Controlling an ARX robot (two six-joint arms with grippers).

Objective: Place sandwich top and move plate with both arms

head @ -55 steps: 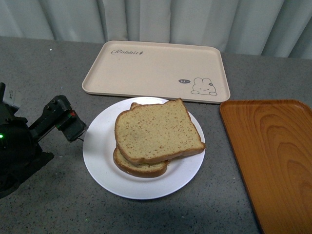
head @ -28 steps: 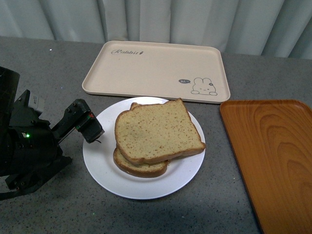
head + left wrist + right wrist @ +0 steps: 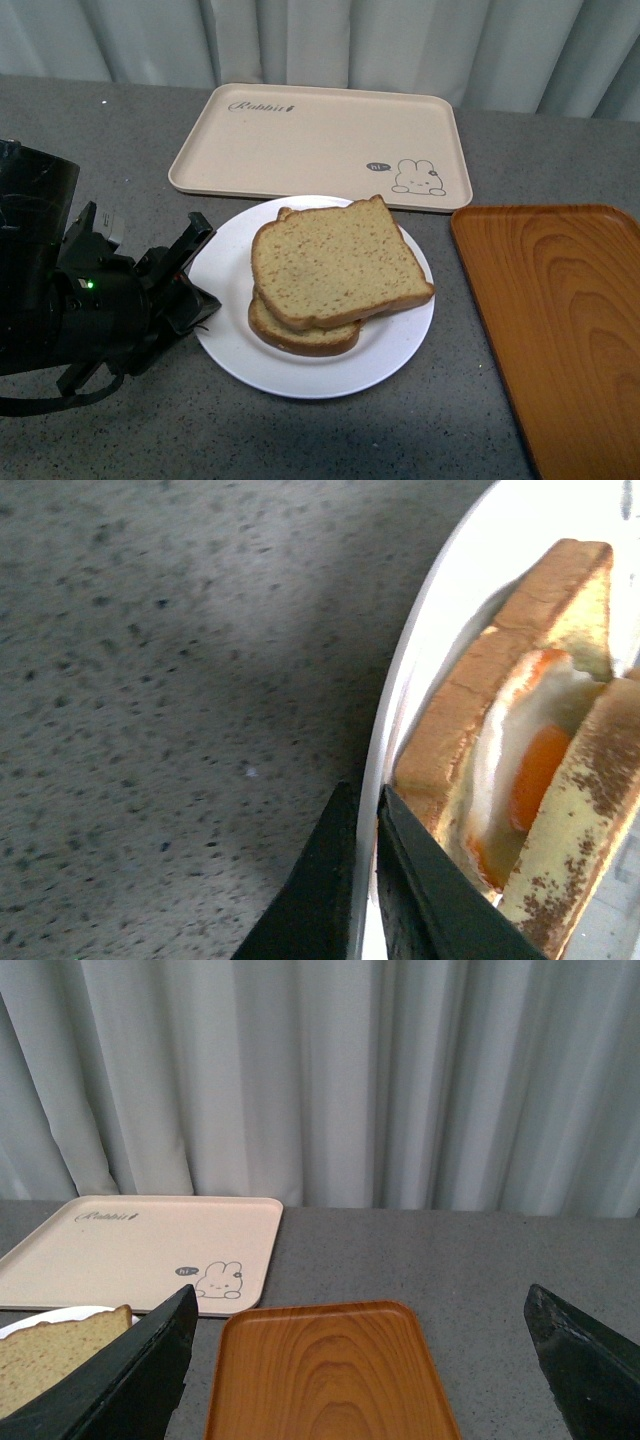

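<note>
The sandwich top [image 3: 340, 262], a tan speckled slice, lies on a second slice in the middle of the white plate [image 3: 400, 345]. My left gripper [image 3: 200, 290] is at the plate's left rim. In the left wrist view the left gripper [image 3: 365, 800] is shut on the plate [image 3: 420, 650], with one finger above the thin rim and one below. Beside it, a fried egg [image 3: 535, 770] shows between the lower slice and the sandwich top [image 3: 585, 820]. My right gripper [image 3: 355, 1360] is open and holds nothing; it hangs over the wood-grain tray and is out of the front view.
A beige rabbit-print tray [image 3: 320, 140] lies behind the plate. An orange-brown wood-grain tray [image 3: 560, 320] lies to its right, a small gap away. Grey curtains [image 3: 400, 40] close off the back. The grey speckled tabletop [image 3: 420, 430] is bare in front of the plate.
My left arm has moved right to the plate's left rim and shut on it. The plate and sandwich have shifted slightly to the right.
</note>
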